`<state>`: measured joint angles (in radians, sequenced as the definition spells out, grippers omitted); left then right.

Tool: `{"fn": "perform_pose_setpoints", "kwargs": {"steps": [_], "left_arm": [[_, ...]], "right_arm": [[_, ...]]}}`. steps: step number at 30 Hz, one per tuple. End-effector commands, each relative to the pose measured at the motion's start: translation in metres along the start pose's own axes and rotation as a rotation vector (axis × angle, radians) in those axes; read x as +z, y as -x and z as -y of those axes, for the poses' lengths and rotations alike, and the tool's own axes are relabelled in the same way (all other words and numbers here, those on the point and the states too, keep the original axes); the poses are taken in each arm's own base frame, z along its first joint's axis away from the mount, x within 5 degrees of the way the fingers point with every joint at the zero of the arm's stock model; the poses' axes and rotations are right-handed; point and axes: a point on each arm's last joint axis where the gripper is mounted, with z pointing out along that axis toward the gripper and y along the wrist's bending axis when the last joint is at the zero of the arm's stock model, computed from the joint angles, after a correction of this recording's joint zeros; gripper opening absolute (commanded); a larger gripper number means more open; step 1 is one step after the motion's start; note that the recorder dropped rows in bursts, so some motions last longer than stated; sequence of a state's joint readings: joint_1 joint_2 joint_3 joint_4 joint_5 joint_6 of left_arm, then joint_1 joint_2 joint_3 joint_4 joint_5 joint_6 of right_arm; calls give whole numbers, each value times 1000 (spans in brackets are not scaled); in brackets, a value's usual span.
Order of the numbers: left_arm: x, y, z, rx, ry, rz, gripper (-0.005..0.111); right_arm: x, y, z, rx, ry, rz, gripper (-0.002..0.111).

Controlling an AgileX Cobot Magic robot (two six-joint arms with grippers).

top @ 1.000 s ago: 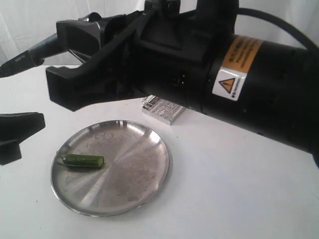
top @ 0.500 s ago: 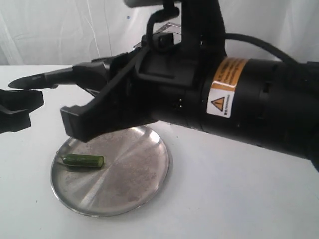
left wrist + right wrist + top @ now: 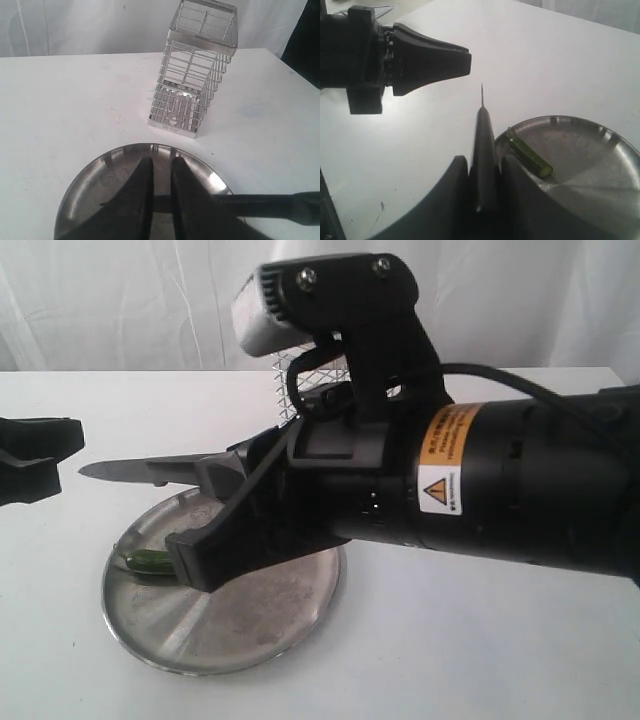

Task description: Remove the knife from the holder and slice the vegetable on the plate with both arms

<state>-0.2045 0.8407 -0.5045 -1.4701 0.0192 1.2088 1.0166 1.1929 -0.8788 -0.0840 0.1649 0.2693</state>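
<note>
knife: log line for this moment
right claw shut on knife | knife above plate | cucumber on plate | left claw open, empty

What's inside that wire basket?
Nothing shows inside the holder: through its wire sides only its shiny floor appears. From the exterior view, the right arm covers most of it.

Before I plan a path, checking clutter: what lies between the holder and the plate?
Only bare white table between holder and plate, seen in left wrist view.

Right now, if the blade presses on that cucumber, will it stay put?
Probably rolls: the cucumber is a smooth round cylinder lying loose on the slick steel plate. Looks firm, so likely slices rather than squashes.
</note>
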Motion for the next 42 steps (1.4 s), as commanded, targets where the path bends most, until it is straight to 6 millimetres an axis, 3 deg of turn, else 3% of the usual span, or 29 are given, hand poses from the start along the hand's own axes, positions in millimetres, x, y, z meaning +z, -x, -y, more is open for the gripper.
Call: {"fn": "perform_pose_setpoints", "kwargs": {"steps": [1,12,25,35,42], "left_arm": [[-1,2,3,-3,-19,8,20],[-2,-2,17,25,-181,-34,20],[-3,2,12,55,-112,-8,20],[-39,32,28,188,-175,182,20],[-40,10,40,209,-341,96,20]], "right_arm": [[-1,5,-1,-32,9,40,13],[-4,25,-7,-58,64,265,0],[-3,19,-5,-89,42,194,0],[4,24,17,-68,-27,241,0],[0,41,21,-54,-23,380,0]]}}
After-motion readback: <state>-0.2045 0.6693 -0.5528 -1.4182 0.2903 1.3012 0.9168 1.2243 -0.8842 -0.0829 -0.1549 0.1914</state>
